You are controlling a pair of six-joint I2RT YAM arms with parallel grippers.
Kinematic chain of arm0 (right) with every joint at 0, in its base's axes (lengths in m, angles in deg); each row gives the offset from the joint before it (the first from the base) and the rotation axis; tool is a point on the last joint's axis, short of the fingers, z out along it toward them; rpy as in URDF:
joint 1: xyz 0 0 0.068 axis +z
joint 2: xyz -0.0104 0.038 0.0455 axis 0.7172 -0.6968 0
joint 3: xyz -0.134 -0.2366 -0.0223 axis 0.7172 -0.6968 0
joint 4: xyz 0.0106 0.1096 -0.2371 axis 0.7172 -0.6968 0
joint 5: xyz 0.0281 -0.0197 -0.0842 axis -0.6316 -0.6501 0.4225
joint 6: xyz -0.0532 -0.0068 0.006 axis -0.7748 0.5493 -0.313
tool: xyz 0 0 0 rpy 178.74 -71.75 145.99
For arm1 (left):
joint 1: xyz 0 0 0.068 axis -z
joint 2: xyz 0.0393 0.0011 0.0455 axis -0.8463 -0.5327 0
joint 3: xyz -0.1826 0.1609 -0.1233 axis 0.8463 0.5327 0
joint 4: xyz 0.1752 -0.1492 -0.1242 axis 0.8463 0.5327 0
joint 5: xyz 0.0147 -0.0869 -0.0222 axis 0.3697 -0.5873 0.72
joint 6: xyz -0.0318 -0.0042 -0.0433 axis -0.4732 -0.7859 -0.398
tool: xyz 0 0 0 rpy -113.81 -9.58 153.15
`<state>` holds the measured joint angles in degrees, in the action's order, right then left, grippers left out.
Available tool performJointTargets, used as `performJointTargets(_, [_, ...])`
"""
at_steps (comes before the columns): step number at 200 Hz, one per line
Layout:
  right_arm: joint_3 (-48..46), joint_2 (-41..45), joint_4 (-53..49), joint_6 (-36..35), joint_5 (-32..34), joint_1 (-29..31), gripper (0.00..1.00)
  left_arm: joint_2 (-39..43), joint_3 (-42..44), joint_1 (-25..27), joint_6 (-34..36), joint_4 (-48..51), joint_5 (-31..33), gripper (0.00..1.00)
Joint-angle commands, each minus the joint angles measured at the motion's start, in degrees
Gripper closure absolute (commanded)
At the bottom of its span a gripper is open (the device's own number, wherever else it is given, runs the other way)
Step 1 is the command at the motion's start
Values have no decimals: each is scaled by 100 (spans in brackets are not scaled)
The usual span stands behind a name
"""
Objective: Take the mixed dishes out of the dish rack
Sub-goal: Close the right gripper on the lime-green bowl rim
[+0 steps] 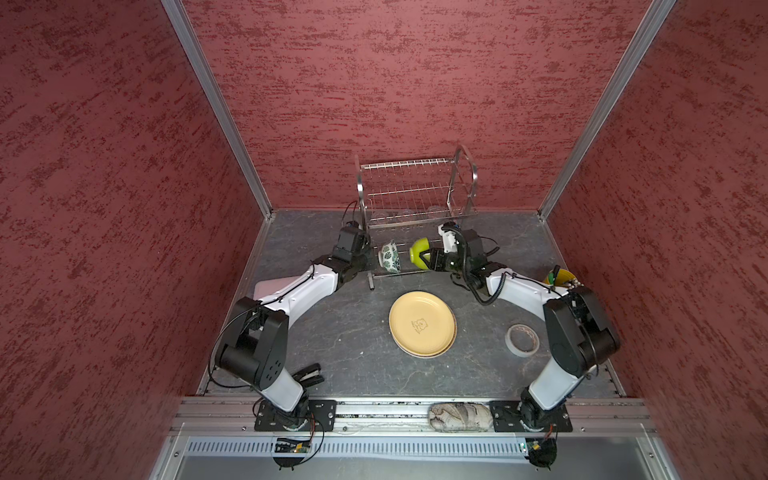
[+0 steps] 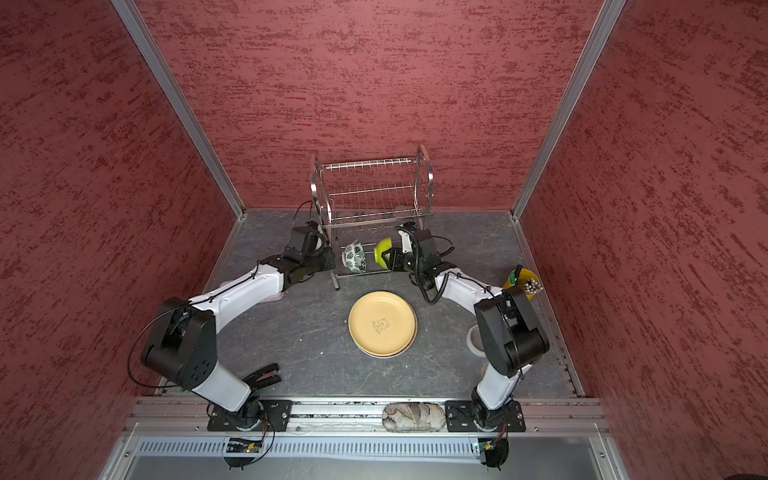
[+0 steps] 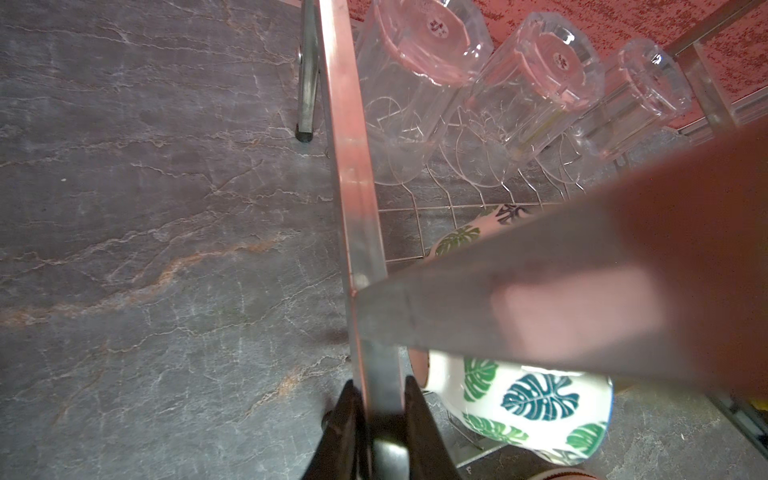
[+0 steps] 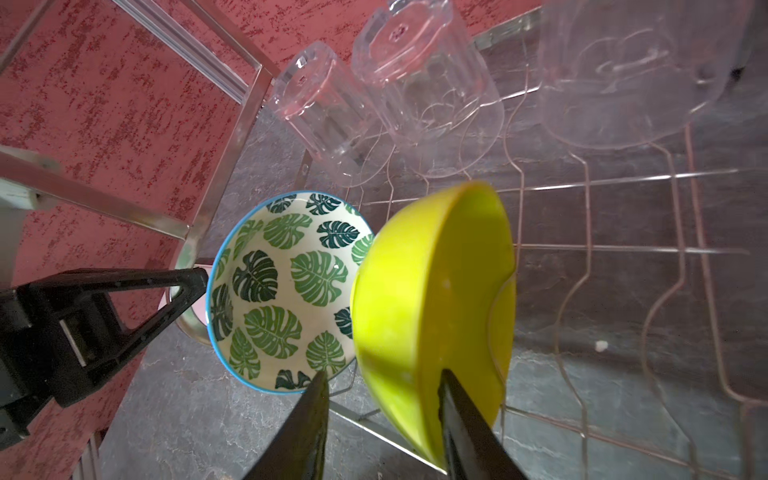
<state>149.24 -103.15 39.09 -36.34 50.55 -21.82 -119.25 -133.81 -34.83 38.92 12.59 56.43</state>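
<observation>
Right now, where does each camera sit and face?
Top views: high in front, facing down at rack; both arms show.
Left wrist: beside rack, facing glasses, leaf bowl; jaws clamp rack bar.
Right wrist: at rack's other end, facing lime bowl; jaws straddle its wall.
Both wrists share glasses and leaf bowl.

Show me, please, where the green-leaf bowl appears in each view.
In a top view: green-leaf bowl near centre, on edge in the dish rack.
In a top view: the bowl just left of centre.
Left wrist: lower right.
Right wrist: centre-left.
Shared landmark: the rack's steel frame.
</observation>
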Motion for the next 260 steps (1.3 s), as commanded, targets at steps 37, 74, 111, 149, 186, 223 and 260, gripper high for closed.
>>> performJointTargets(37, [252,-260,383,222,-394,-19,63,302,-180,48,151,-230,24,80])
performJointTargets(74, [249,-359,464,238,-514,-20,74,280,-192,48,162,-220,37,80])
performJointTargets(111, [251,-374,465,244,-545,-19,81,254,-225,48,160,-194,41,80])
performJointTargets(149, [253,-376,438,232,-542,-21,86,249,-230,48,162,-193,38,80])
performJointTargets(186, [264,-374,414,218,-542,-24,90,221,-250,50,164,-185,41,80])
performJointTargets(223, [270,-369,377,201,-551,-21,92,227,-244,48,171,-185,44,80])
performJointTargets(260, [262,-356,363,201,-554,-20,94,243,-236,48,171,-185,43,80])
